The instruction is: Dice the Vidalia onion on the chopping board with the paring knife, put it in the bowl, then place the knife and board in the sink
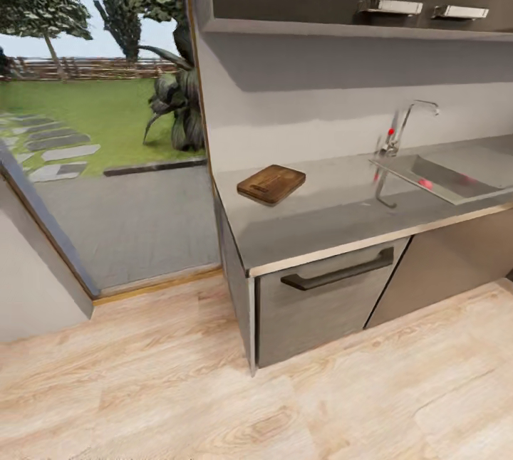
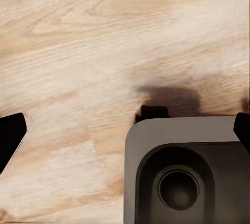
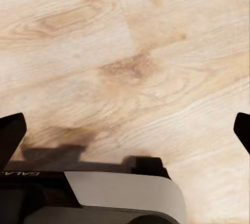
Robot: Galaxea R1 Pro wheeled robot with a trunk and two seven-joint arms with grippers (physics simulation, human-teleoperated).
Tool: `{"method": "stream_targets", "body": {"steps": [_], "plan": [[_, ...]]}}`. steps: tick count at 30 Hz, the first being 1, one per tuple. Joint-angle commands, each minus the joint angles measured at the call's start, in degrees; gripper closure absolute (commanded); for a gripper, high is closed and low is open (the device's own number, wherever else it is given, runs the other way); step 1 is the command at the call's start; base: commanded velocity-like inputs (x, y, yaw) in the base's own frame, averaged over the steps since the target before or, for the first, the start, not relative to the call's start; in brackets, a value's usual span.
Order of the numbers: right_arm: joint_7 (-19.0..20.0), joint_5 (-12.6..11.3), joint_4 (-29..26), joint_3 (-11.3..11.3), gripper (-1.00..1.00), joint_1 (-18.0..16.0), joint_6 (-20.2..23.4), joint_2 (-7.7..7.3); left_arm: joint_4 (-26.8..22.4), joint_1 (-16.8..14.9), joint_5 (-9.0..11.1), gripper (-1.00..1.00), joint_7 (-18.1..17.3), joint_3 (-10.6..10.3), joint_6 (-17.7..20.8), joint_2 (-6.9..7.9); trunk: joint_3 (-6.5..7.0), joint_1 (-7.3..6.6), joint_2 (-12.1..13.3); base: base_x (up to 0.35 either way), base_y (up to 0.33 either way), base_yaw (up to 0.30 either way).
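Head view: chopping board (image 1: 271,184) on countertop (image 1: 320,221) left of sink (image 1: 456,175); both jaws wide apart, empty.

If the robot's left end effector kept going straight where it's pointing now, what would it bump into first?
Probably the light wood floor. The left end effector points down at it with nothing between its fingertips, though the robot's grey base sits near that line, and depth is unclear.

Both my grippers, left (image 2: 125,125) and right (image 3: 125,127), hang over the floor (image 1: 178,389), fingers spread. Ahead of them, the chopping board (image 1: 271,184) lies on the countertop (image 1: 320,214), with the sink (image 1: 456,175) to its right.
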Motion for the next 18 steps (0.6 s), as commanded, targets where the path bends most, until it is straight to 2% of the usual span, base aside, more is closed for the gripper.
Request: {"method": "stream_targets", "body": {"steps": [1,8,18], "plan": [[0.0,0.0,0.0,0.0,-1.00,0.0,-0.2,0.00,0.0,0.0,0.2,-1.00,0.0,0.0,-0.1,0.01,-0.04,0.00,0.0,0.059,0.291,0.270],[0.0,0.0,0.0,0.0,-1.00,0.0,-0.2,0.00,0.0,0.0,0.2,-1.00,0.0,0.0,-0.1,-0.01,-0.04,0.00,0.0,0.096,0.245,0.270],[0.0,0.0,0.0,0.0,-1.00,0.0,-0.2,0.00,0.0,0.0,0.2,-1.00,0.0,0.0,-0.1,0.06,-0.04,0.00,0.0,0.164,0.151,0.249]]}}
